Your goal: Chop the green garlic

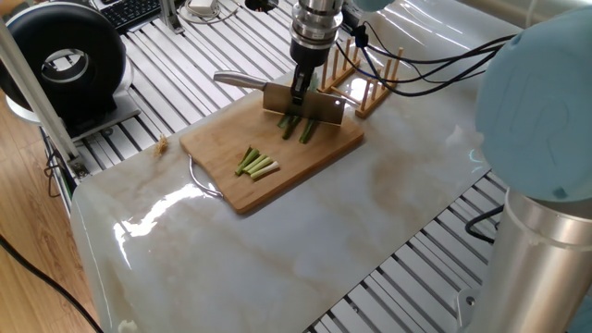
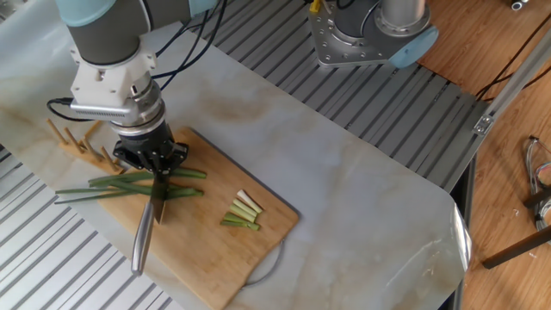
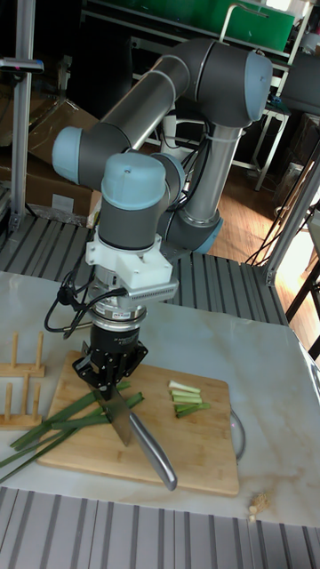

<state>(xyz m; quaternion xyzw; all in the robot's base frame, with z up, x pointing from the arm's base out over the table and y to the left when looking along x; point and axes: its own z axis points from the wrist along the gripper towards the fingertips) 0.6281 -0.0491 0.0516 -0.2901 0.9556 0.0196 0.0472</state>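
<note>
One fixed view: the gripper (image 1: 298, 95) is clamped on the knife (image 1: 301, 104), blade standing across the green garlic (image 1: 298, 128) near the cutting board (image 1: 222, 148) far corner.

The other fixed view: the stalks' long axis runs crosswise to the blade, directly beneath the gripper; cut pieces (image 2: 242, 212) lie apart, toward the board's handle end.

Tall fixed view: the leaves overhang the board's edge by the wooden peg rack (image 3: 22, 368).

Wooden board (image 1: 277, 157) on marble tabletop (image 1: 305, 240) — peg rack (image 1: 363, 85) beside it; black fan (image 1: 65, 60), keyboard (image 1: 129, 11) beyond.
</note>
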